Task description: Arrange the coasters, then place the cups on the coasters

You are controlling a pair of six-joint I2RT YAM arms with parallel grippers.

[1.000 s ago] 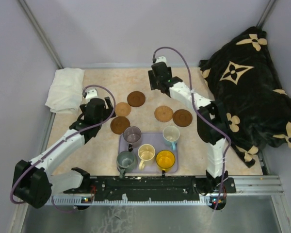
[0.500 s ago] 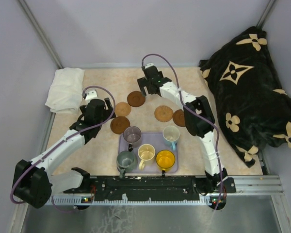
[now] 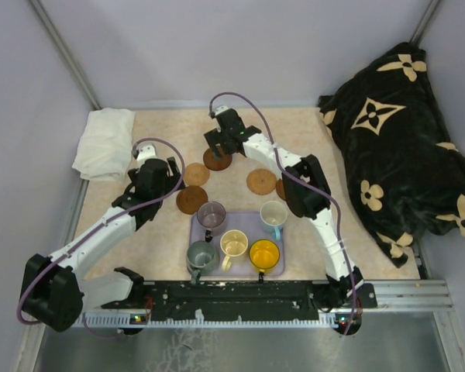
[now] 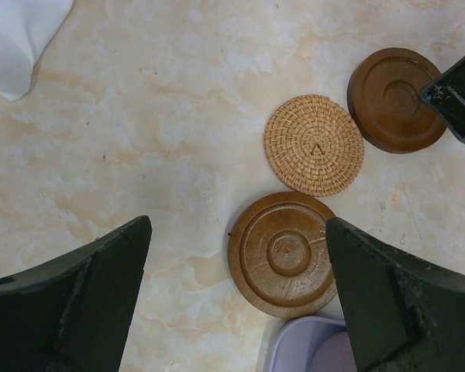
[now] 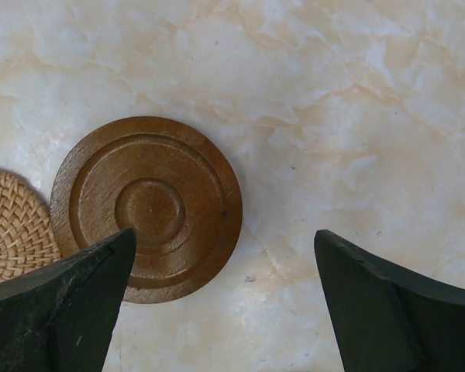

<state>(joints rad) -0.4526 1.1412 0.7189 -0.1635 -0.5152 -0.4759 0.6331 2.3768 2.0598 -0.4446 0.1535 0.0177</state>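
1. Right gripper [image 5: 225,267], jaws spread, hovers over the far dark wooden coaster [image 5: 151,205]; open counter [image 5: 356,116] lies to its right.
2. Left gripper [image 4: 236,232], also spread, hangs above the near dark coaster [image 4: 283,254] at the tray [image 3: 246,225] edge.
3. Right arm has swung left; cups [image 3: 234,244] remain on the tray.

wooden coaster [image 5: 147,208] — dark brown, ringed | woven coaster [image 4: 314,144] — tan | tray [image 3: 244,219] lavender | blanket [image 3: 395,139] black, cream flowers

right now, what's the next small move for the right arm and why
Probably centre the right gripper over the dark wooden coaster, then lower. Its jaws are open and empty; the coaster sits off-centre, partly under one finger, beside the woven coaster.
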